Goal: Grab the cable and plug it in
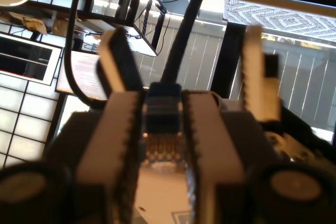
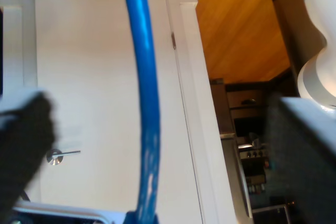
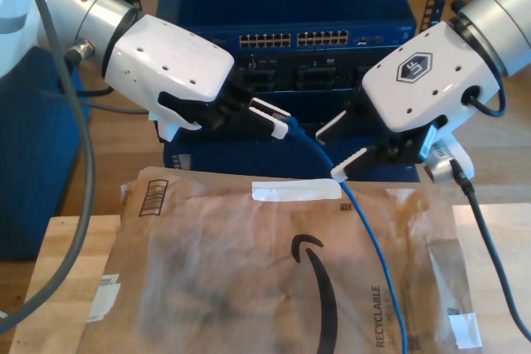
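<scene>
We hold the thin bright-blue Ethernet cable [image 3: 365,230] by its clear RJ45 plug [image 1: 163,148], pinched tight in my first gripper [image 1: 164,145]. My second gripper [image 2: 149,145] stands wide around the cord lower down. The plug's long axis points across the exterior view, not yet toward the dark-blue network switch [image 3: 286,35] behind, above the brown paper mailer [image 3: 249,279].

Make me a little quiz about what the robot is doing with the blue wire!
1. True or false: my first gripper is shut on the plug of the thin bright-blue cable.
2. In the exterior view, what lies beneath the cable? A: a brown paper mailer; B: a red towel; C: a metal tray.
3. Fill in: the dark blue box has rows of ____ on its front.
Key: 1 true; 2 A; 3 ports.
</scene>
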Motion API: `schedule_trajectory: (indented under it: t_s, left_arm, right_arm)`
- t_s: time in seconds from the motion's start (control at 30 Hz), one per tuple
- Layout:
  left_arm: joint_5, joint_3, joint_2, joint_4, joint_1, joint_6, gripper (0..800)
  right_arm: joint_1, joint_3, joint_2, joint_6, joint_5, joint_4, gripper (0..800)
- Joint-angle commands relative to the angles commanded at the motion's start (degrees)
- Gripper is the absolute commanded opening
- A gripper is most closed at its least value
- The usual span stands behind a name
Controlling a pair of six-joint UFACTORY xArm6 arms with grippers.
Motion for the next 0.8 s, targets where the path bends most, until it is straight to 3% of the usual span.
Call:
schedule_trajectory:
  t_s: [0.27,0.37,0.47,0.6,0.8]
  left_arm:
    - [0.88,-0.35,1.23,0.18,-0.26,-2.64,8]
    - [3.60,-0.53,3.96,-0.53,0.18,-3.52,7]
    - [8.97,-0.88,8.88,-5.89,5.01,-7.21,8]
    - [13.45,-1.58,12.92,-9.85,9.05,-7.56,8]
    - [21.10,-1.41,15.03,-10.73,10.46,-7.74,9]
  right_arm:
    - [0.09,10.55,-13.71,-0.09,-17.93,-0.09,797]
    - [0.09,10.99,-15.82,-0.09,-19.43,-0.09,798]
    - [0.09,11.52,-18.55,-0.09,-19.43,0.00,798]
    - [0.18,12.22,-22.95,-1.32,-19.78,0.09,798]
    - [2.46,15.82,-26.81,-2.46,-26.73,1.49,798]
